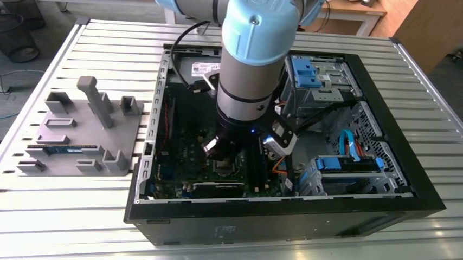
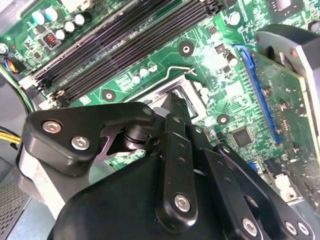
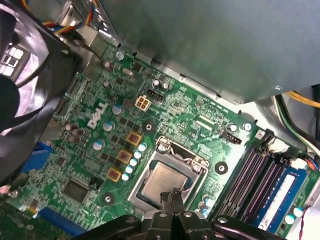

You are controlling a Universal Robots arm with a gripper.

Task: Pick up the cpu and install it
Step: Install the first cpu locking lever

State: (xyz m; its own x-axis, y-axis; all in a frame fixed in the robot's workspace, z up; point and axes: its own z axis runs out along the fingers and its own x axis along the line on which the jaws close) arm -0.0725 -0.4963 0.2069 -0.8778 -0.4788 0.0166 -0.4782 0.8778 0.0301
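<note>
Jaws over the seated cpu.

The gripper (image 3: 171, 196) hangs inside the computer case (image 1: 405, 189) with its jaws closed, tips together and gripping nothing. Directly beneath and just beyond the tips, the cpu (image 3: 161, 183) lies flat in the socket frame (image 3: 167, 155) on the green motherboard (image 3: 175, 112).

A table (image 1: 65, 216) of ribbed aluminium slats carries everything in the exterior view. An open black computer case (image 1: 289, 216) lies on its side across the middle and the exterior view's right. Beside it, toward the exterior view's left, sits a grey parts holder (image 1: 79, 135) with upright posts, apart from the case.
</note>
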